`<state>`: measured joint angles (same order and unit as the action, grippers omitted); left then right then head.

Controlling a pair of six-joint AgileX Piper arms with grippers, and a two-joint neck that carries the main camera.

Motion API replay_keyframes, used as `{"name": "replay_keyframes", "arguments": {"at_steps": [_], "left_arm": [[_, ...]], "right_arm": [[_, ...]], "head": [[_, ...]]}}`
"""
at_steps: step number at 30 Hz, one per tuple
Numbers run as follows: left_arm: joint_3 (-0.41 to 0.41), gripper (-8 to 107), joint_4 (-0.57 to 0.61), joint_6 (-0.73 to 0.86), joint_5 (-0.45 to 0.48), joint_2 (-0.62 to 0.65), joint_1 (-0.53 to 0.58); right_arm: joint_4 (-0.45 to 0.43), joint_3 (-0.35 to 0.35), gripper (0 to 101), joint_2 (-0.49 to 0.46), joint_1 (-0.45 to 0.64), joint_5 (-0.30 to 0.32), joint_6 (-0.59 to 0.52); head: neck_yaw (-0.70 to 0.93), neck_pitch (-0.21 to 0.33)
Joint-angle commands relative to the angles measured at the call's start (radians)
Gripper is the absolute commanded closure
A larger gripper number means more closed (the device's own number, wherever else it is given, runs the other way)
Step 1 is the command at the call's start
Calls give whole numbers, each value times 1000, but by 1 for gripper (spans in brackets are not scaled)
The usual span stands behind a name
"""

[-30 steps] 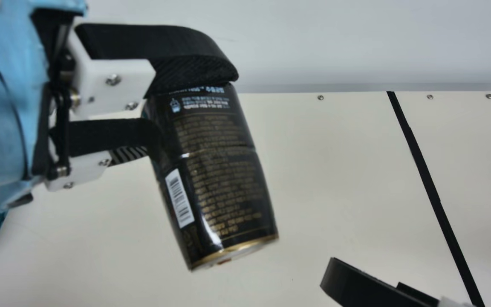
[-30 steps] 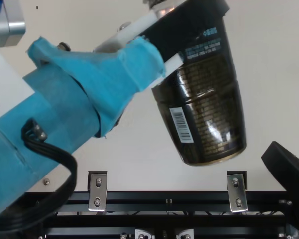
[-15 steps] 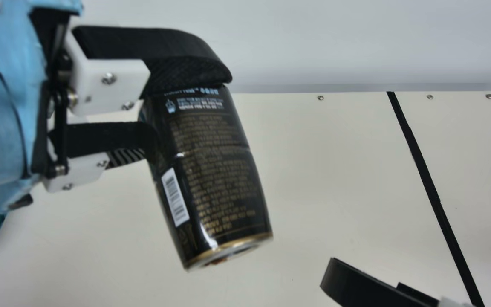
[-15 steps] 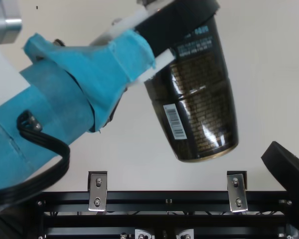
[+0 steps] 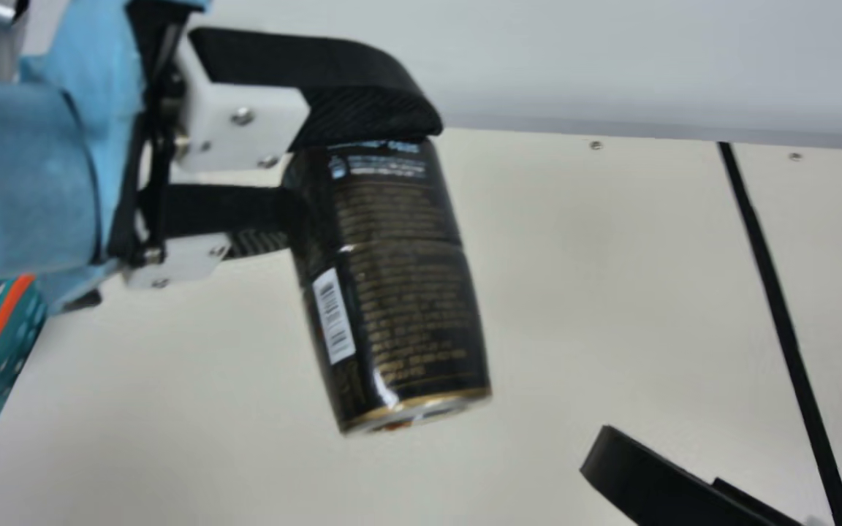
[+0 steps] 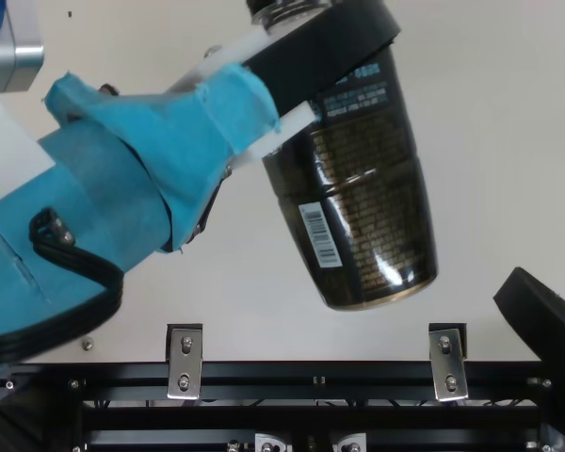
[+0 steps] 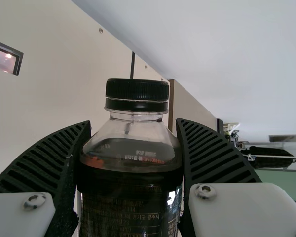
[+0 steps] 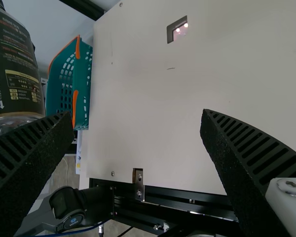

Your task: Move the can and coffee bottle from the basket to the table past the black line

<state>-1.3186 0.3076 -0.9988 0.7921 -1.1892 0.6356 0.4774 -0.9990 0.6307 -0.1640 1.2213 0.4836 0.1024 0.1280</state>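
Note:
My left gripper point(image 5: 359, 172) is shut on the dark coffee bottle point(image 5: 399, 292), which hangs tilted above the table, base toward the lower right. In the left wrist view the bottle point(image 7: 130, 153) has its black cap up between the fingers of my left gripper point(image 7: 133, 123). The black line point(image 5: 772, 292) runs down the table to the bottle's right. One finger of my right gripper point(image 5: 662, 478) shows low at the right; in the right wrist view that gripper point(image 8: 137, 118) stands open with nothing between its fingers. The teal basket point(image 5: 26, 329) is partly hidden at the left edge.
The cream table point(image 5: 574, 292) reaches back to a pale wall point(image 5: 611, 66). A dark metal rail point(image 6: 320, 381) with brackets lines the table's near edge in the top view. In the right wrist view the basket point(image 8: 81, 84) stands beside the table's edge.
The main camera has turned, shifting its whole picture. In the top view my left arm has moved a little to the left with the bottle; my right gripper has kept still.

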Motion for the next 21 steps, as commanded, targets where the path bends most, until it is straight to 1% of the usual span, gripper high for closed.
{"name": "replay_keyframes", "arguments": {"at_steps": [1,5,14,15,21], "left_arm": [[0,89,0,0,0,0,0],[0,89,0,0,2,0,0],[0,89,0,0,2,0,0],[2,89,21,25,4,-1,-17],[13,89,48,25,5,2,-38]], "right_arm": [[0,0,0,0,0,0,0],[0,0,0,0,0,0,0],[0,0,0,0,0,0,0],[0,0,0,0,0,0,0],[0,0,0,0,0,0,0]], "head": [[39,-20],[103,-49],[103,-49],[103,-49],[103,-49]]}}
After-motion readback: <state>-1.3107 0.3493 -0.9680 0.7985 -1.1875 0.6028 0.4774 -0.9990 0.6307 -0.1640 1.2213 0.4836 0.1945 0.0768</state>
